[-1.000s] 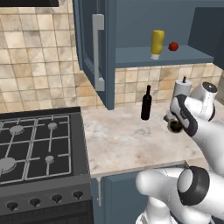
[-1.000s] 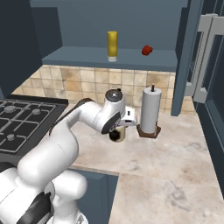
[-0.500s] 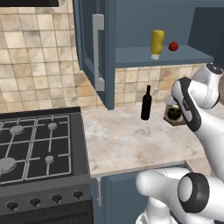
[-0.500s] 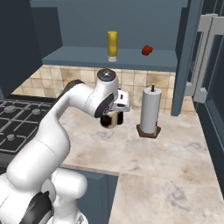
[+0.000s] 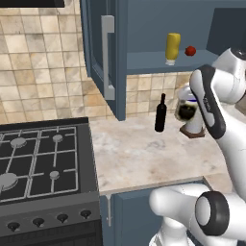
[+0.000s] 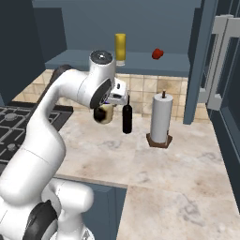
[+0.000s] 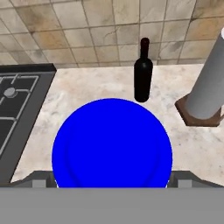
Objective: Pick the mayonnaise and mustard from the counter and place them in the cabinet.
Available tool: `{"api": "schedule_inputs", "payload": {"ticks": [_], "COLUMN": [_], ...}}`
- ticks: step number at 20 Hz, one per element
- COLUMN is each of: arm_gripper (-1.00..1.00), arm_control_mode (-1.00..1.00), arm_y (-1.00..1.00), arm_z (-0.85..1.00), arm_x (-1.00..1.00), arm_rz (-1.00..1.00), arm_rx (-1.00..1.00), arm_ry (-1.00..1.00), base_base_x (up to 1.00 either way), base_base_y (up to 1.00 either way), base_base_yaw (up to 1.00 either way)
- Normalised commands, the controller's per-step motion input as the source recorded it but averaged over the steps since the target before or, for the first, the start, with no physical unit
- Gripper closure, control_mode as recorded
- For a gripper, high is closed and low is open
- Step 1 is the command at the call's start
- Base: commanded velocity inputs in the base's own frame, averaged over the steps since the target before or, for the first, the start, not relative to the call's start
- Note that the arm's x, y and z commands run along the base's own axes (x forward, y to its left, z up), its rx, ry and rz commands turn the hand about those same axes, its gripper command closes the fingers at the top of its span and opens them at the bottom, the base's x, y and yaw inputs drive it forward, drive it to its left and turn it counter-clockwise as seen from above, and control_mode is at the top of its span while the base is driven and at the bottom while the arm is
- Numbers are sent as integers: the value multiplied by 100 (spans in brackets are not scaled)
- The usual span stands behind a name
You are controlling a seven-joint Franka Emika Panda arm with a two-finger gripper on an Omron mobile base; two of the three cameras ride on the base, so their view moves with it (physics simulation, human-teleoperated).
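Note:
The mayonnaise (image 7: pixel 112 148) fills the middle of the hand view with its blue lid, and my gripper (image 7: pixel 112 180) is shut on it, one fingertip on each side. In the base views the jar (image 5: pixel 186 109) (image 6: pixel 104 113) hangs in the air above the counter (image 5: pixel 139 153) (image 6: pixel 178 168), held at the gripper (image 5: pixel 191 104) (image 6: pixel 110 105). The mustard (image 5: pixel 173 47) (image 6: pixel 120 48) stands upright on the blue shelf of the open cabinet (image 5: pixel 149 62) (image 6: pixel 79 57), above and behind the jar.
A dark wine bottle (image 5: pixel 161 114) (image 6: pixel 126 117) (image 7: pixel 143 74) stands just beyond the jar. A paper towel roll (image 6: pixel 161 119) (image 7: pixel 205 92) is to its right. A red ball (image 5: pixel 190 50) (image 6: pixel 157 53) lies on the shelf. The stove (image 5: pixel 38 163) (image 7: pixel 17 109) lies left. The cabinet door (image 5: pixel 105 53) stands open.
The arm has lifted the mayonnaise higher above the counter and carried it a little toward the wine bottle. The mustard, bottle and towel roll have stayed put.

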Motion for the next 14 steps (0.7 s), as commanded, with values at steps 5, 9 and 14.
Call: {"api": "schedule_inputs", "payload": {"ticks": [5, 9, 14], "arm_gripper": [100, 100, 100], "arm_control_mode": [-100, -100, -100], "arm_y": [44, 21, 14], "arm_z": [77, 61, 37], "arm_x": [-34, -14, 1], "arm_rz": [0, -2, -1], "arm_rx": [0, 0, 0], "arm_ry": [-7, -12, -17], "base_base_x": [0, 0, 0], "base_base_y": [0, 0, 0], "base_base_yaw": [0, 0, 0]}}
